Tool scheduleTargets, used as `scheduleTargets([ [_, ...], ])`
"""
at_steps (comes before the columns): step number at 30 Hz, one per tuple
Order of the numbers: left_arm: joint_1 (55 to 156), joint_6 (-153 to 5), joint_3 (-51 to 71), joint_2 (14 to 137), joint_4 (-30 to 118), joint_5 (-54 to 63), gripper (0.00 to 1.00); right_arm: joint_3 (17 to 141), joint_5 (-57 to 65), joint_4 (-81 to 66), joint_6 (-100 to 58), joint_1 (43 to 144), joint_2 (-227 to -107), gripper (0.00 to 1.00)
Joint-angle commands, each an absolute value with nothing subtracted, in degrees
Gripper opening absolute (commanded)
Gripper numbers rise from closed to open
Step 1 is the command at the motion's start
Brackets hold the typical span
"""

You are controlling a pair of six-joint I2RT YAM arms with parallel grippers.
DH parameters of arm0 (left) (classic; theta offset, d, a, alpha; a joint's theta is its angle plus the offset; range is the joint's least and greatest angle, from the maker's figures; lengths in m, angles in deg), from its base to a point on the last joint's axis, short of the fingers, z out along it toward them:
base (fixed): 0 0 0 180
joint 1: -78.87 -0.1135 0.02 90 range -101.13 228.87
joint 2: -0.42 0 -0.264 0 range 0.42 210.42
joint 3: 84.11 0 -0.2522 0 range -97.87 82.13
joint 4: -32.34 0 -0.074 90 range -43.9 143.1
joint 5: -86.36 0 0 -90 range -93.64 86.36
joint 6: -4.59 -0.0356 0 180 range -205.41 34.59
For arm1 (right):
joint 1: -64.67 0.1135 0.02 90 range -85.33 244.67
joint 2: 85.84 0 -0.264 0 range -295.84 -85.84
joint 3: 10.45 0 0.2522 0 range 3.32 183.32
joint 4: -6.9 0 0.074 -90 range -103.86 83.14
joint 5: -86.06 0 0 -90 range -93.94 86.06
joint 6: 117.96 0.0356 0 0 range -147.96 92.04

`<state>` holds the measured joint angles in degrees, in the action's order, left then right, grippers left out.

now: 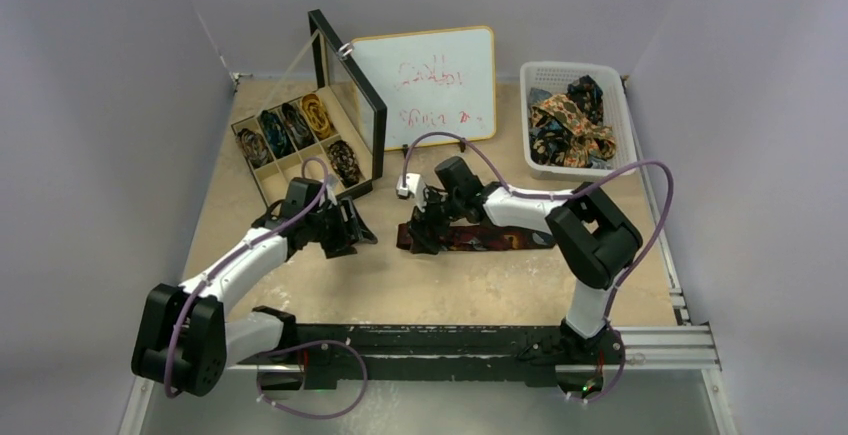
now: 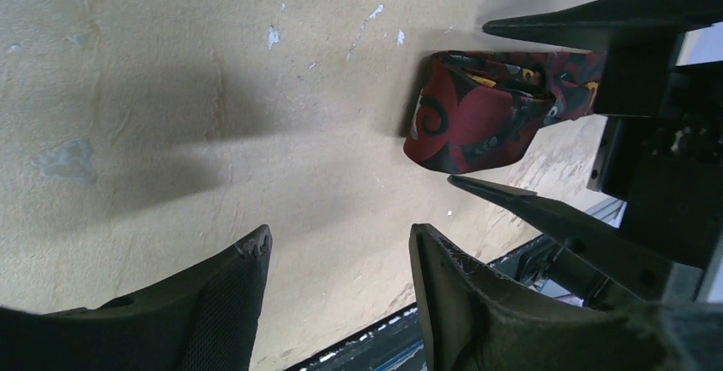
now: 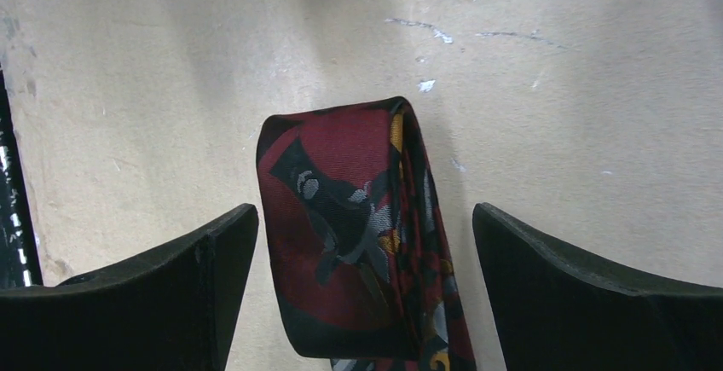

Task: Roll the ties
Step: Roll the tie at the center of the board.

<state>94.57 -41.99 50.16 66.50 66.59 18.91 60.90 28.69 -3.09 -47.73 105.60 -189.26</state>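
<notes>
Two grippers, with one maroon tie [image 3: 341, 243] flat on the table [image 2: 170, 89] under the right one and its arm.

At the right gripper [image 3: 365, 213]: jaws spread wide on either side of the tie's folded end, with a clear gap to each finger and no grip. Rest of the tie stretching back under this gripper's own arm.

At the left gripper [image 2: 339, 234]: fingers apart, nothing held, only bare table between them. Just beside the right gripper, facing it, the folded end straight ahead.

Beyond the left gripper, toward the back: one open box [image 1: 285, 173] with compartments and an upright lid [image 1: 350, 95]. Inside, five rolled ties [image 1: 297, 123], as best counted from the blurry overhead view.

Behind both grippers: one whiteboard [image 1: 425, 85] with red scribble, unreadable.

Well off to the right gripper's outer side: one white basket [image 1: 575, 65] heaped with loose ties [image 1: 568, 125], too tangled to count.

Cut off or hidden:
- Finger roots in both wrist views.
- Lower part of the fold in the right wrist view.
- A stretch of the maroon tie under the right arm in the overhead view.
- Number of layers in the fold, hard to make out.
</notes>
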Motion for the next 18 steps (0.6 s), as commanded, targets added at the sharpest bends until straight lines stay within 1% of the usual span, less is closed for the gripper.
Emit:
scheduleTargets([
  [1,94.1,-42.9,50.4,67.3,63.1,21.8,0.58,63.6,33.4,-5.8,-49.4,106.0,-190.7,0.96],
  [10,94.0,-43.0,50.1,68.5,62.8,22.3,0.57,64.0,37.4,-6.3,-48.2,108.4,-192.8,0.83],
  [13,94.0,-43.0,50.1,68.5,63.2,22.1,0.57,64.5,37.9,-6.4,-47.3,109.2,-193.0,0.76],
  [18,94.0,-43.1,50.0,68.4,63.8,21.4,0.57,64.8,38.3,-6.4,-46.6,109.9,-193.2,0.75],
])
